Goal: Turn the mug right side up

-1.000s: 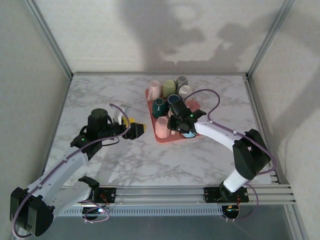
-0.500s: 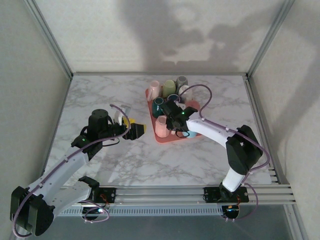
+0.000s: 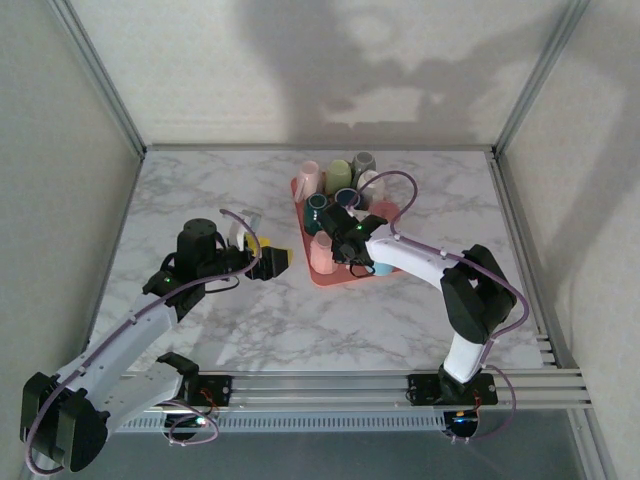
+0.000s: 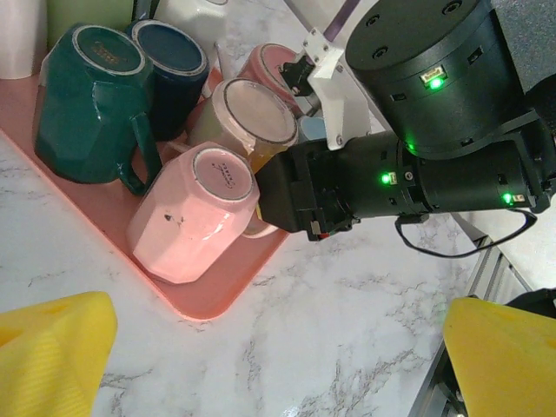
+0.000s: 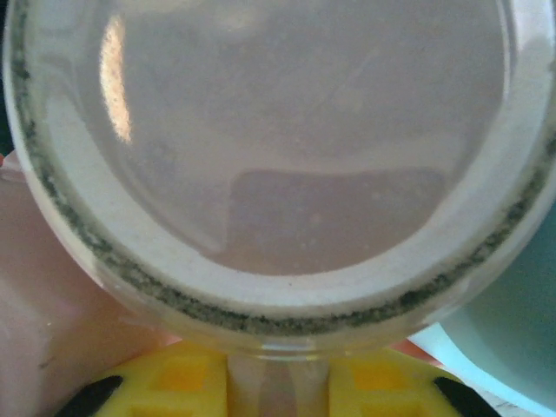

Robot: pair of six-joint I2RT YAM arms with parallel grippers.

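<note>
An upside-down beige mug [image 4: 252, 113] stands on the pink tray [image 4: 217, 295], its base ring facing up. Seen from the right wrist, that base [image 5: 261, 156] is very close, and the mug's handle [image 5: 278, 387] runs down between my right gripper's yellow fingers [image 5: 156, 387]. My right gripper [image 5: 278, 382] is shut on that handle and sits over the tray's middle [image 3: 342, 236]. My left gripper [image 4: 278, 365] hovers open over bare marble left of the tray [image 3: 272, 262], with nothing between its fingers.
Several other mugs crowd the tray: a pink one [image 4: 195, 213] upside down at the near corner, a green one [image 4: 87, 104] and a navy one [image 4: 169, 65] upside down. More mugs stand at the tray's far end [image 3: 340, 175]. Marble spreads left and in front.
My right arm has shifted left and further over the tray, and its jaws have narrowed onto the mug's handle. The left arm has not moved.
</note>
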